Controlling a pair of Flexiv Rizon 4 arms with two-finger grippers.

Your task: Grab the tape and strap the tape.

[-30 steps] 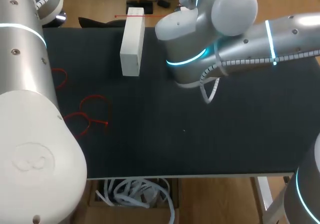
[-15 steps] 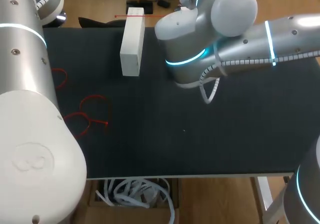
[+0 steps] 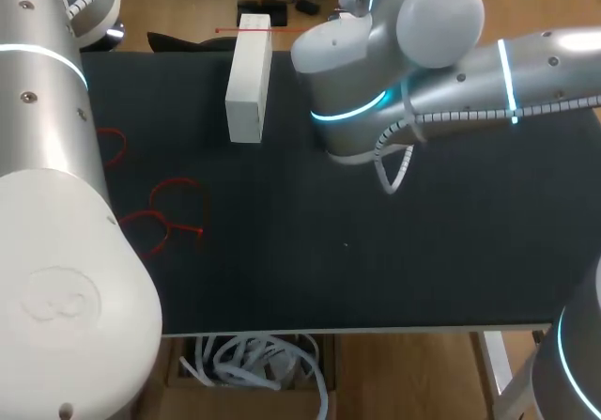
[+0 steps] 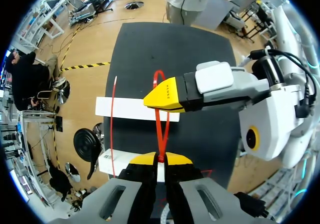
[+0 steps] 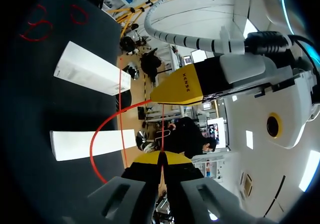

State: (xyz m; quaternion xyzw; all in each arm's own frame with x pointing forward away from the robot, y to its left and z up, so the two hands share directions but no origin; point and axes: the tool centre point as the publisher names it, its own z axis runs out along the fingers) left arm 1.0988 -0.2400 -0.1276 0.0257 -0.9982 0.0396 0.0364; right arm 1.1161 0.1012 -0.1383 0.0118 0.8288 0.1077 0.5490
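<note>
Nothing visibly moved: left hand (image 4: 160,159) and right hand (image 5: 161,158) each pinch the one red tape (image 4: 161,134), two white blocks (image 5: 90,68) beneath.

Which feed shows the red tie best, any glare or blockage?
Left wrist view: evenly lit, the red tie stands out against the dark table, pinched in the left end effector. Right wrist view: bright lights glare beside the right end effector gripping it. Head view: the left arm and right arm hide both end effectors.
</note>
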